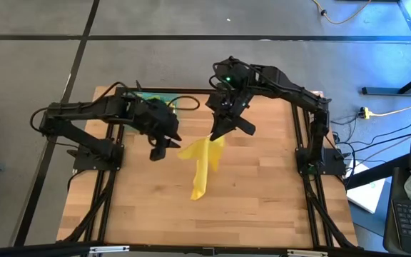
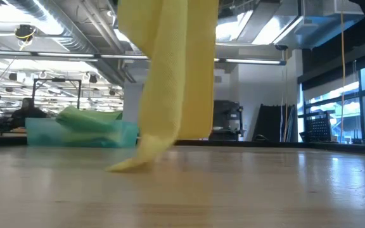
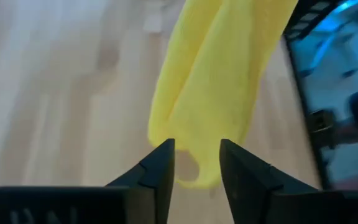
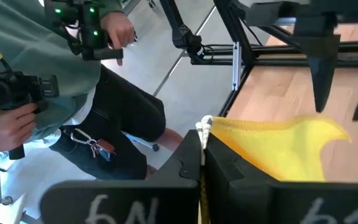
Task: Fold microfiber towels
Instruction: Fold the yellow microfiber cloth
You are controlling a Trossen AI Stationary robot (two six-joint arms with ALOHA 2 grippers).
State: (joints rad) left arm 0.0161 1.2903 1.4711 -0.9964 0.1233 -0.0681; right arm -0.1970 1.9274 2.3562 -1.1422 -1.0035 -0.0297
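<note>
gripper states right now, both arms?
Left gripper: open, empty, beside the hanging yellow towel.
Right gripper: shut on the yellow towel's top edge, holding it up.

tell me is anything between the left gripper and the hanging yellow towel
Nothing visible. The left gripper is open, its fingers apart with the yellow towel hanging just ahead of them; the right gripper holds the towel's top, shut on it.
</note>
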